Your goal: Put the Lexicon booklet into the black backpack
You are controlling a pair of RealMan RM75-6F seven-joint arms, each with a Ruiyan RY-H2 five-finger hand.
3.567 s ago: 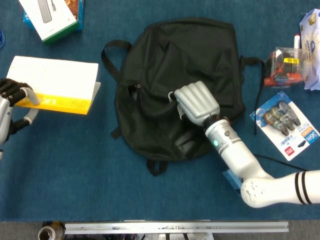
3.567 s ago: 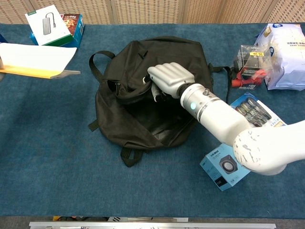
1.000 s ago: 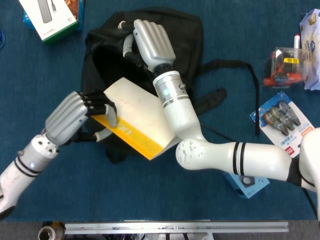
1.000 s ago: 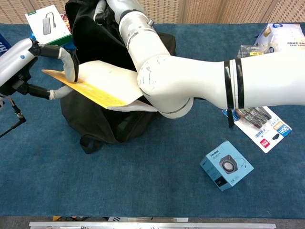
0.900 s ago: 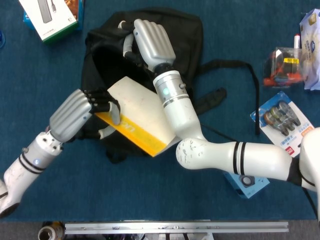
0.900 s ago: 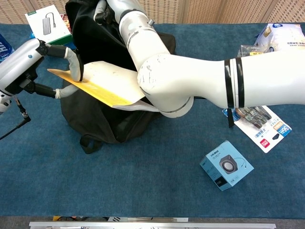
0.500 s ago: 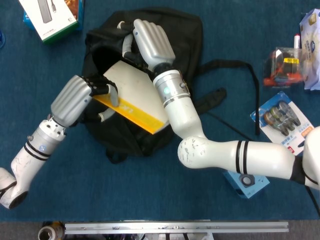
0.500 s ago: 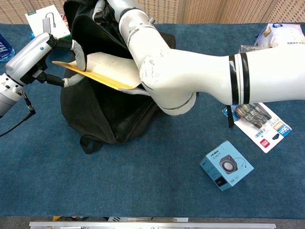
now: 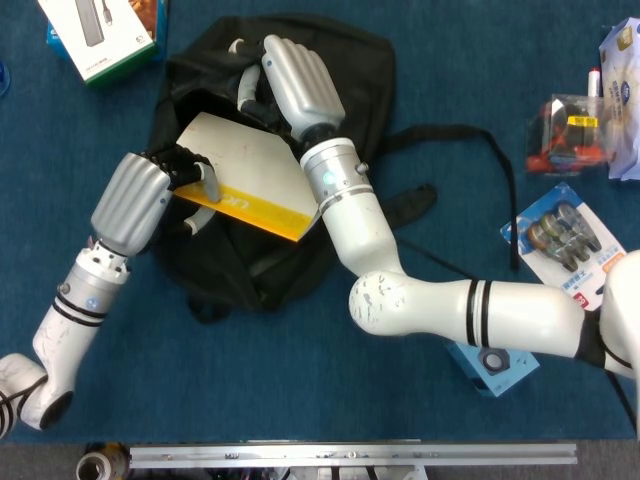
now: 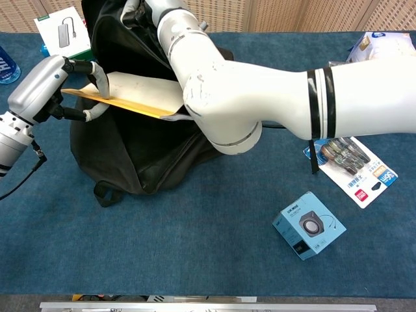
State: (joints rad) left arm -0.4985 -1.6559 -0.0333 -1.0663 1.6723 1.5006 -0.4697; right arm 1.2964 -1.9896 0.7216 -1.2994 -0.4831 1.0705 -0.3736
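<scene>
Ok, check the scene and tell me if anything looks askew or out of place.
The Lexicon booklet sits tilted across the mouth of the black backpack, mostly still outside it, held by the left hand. The right hand lifts the backpack's top edge, so the bag stands bunched. Nothing looks spilled or damaged.

A staged test bench was suggested by a blue-carpeted table (image 10: pixel 195 260) strewn with boxed retail goods, such as a speaker box (image 10: pixel 309 225) and an adapter box (image 9: pixel 100 35), before woven partition panels (image 10: pixel 292 14).
</scene>
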